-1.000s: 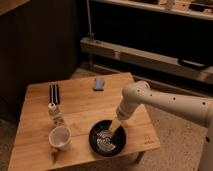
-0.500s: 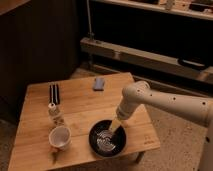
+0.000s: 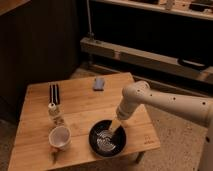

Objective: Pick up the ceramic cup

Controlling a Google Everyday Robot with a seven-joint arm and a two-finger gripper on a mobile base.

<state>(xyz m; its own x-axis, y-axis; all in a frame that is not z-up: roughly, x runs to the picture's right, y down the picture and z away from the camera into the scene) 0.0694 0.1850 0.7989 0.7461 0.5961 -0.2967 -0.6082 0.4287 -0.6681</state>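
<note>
The ceramic cup (image 3: pixel 59 137) is a small white round cup with a pale inside. It stands near the front left of the wooden table (image 3: pixel 80 107). The black ridged bowl (image 3: pixel 107 138) sits to its right. My gripper (image 3: pixel 113 127) hangs from the white arm (image 3: pixel 165 102) that reaches in from the right, and it is over the bowl's far rim, well right of the cup.
A small narrow white bottle-like item (image 3: pixel 52 111) stands just behind the cup. A black flat object (image 3: pixel 54 93) lies at the back left and a blue-grey object (image 3: pixel 99 83) at the back middle. A metal shelf rack (image 3: pixel 150 55) stands behind the table.
</note>
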